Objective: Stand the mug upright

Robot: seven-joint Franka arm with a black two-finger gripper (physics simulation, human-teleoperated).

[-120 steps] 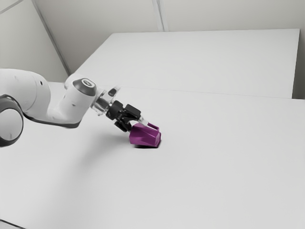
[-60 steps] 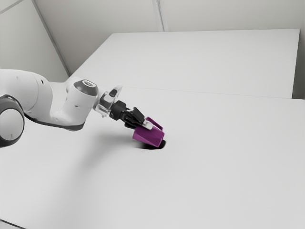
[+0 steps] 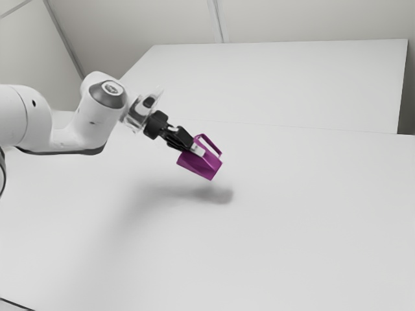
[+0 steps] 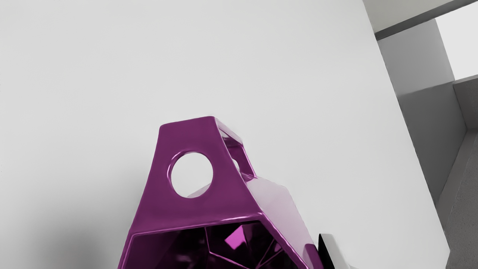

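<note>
1. From the exterior view's nine o'clock, the arm [image 3: 91,123] reaches in, its hand angled down toward four o'clock. It has risen over the last half second, taking the load with it.
2. Next along, the jaws [image 3: 196,153] are closed on the mug's body, parted by about its width. A finger [image 4: 333,249] lies along its wall in the wrist view; I can't make out the opposite one there, but the lift points to a firm hold.
3. Near the middle, the mug [image 3: 200,164] now hangs clear of the counter [image 3: 305,227], where a moment ago it was low over its dark shadow. It leans, mouth toward ten o'clock and base toward four, so it isn't upright yet.
4. The handle [image 3: 211,144] stands out at the mug's one o'clock.
5. Toward five o'clock from the mug, its shadow [image 3: 222,195] has softened and come apart from it. That height gives room to swing the base down to six o'clock; lowering at this slant would likely land it on an edge.
</note>
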